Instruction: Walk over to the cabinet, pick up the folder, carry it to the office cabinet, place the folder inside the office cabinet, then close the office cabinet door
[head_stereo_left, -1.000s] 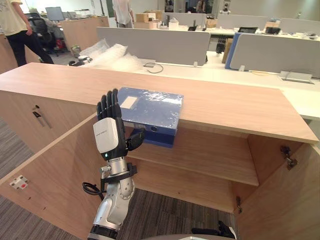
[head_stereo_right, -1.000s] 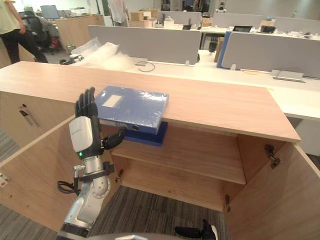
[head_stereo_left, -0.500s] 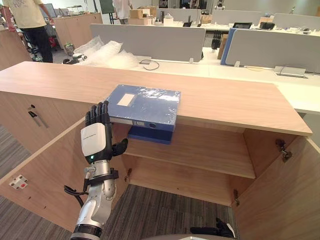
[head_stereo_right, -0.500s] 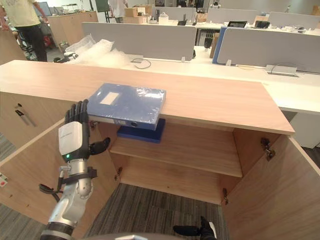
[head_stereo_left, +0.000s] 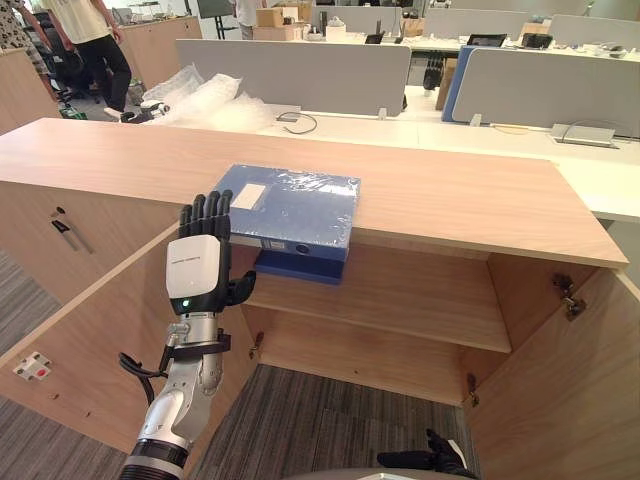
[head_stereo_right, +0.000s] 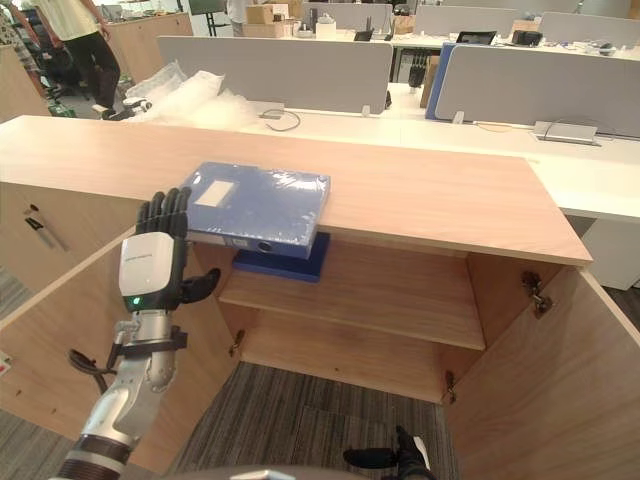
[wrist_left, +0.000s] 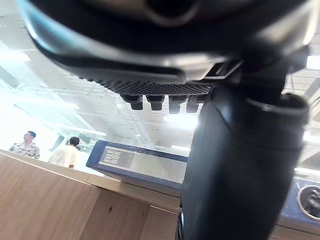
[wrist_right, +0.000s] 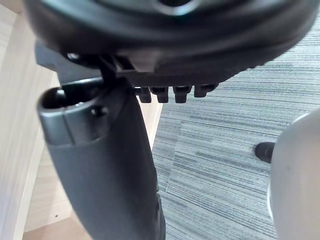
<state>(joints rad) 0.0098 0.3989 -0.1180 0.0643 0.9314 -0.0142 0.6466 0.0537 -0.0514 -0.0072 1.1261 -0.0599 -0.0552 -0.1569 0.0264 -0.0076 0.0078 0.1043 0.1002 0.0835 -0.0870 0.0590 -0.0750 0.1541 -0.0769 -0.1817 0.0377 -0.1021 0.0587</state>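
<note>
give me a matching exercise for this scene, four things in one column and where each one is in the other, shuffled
Things
1. labelled folder
2. darker blue folder
3. left hand
4. clear plastic wrap

Places
a. on the shelf inside the cabinet
b. on the white desk behind the cabinet
c. on the cabinet top, overhanging its front edge
d. raised with straight fingers, in front of the open left door

Pairs: 1-c, 2-a, 3-d, 4-b
</note>
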